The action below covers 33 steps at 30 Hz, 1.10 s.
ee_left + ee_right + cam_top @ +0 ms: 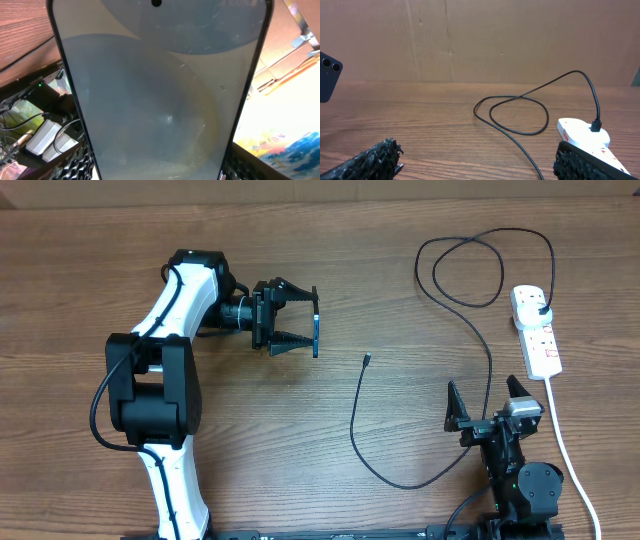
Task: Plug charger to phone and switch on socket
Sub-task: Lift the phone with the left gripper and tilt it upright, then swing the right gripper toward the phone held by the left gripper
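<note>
One phone [316,340], one black charger cable [356,420] and one white power strip [537,330] with one thick white cord [566,450]. Two robot arms, one gripper apiece: the left gripper [312,322] and the right gripper [484,386]. One wooden table [80,260].

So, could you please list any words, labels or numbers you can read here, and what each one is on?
No text can be read in any view.
phone: the screen shows no legible text.
socket: only small red marks; any print is too small to read.
</note>
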### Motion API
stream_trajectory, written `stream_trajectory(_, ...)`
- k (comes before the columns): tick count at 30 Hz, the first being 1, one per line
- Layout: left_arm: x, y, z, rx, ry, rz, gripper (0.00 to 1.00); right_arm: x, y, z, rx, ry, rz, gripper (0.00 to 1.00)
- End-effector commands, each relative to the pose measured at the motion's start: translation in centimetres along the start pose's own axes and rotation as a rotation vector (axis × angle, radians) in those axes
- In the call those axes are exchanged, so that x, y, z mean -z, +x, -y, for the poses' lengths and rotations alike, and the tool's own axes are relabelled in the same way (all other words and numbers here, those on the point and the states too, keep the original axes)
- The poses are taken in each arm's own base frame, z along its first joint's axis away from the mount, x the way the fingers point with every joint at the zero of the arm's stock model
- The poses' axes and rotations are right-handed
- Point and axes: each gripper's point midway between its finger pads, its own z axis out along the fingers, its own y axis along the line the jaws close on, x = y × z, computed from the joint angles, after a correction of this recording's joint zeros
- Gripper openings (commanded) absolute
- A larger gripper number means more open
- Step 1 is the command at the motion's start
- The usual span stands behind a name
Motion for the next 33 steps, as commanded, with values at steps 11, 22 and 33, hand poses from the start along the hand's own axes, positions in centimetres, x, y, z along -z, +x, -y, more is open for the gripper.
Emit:
stream_trajectory(11,0.3,0.2,1.4,-0.059,0.052,-0.006,0.58,0.0,0.1,-0.1,0.004,-0.003,0.005,1.0)
stream_trajectory(22,0.3,0.4,1.3,-0.034,0.052,-0.006,0.58,0.0,0.1,-0.1,0.004,-0.003,0.005,1.0)
stream_trajectory(33,0.3,0.7,1.3,-0.062,0.052,-0.005,0.58,3.7,-0.2,-10.7,-0.635,-0.649,-0.207,1.0)
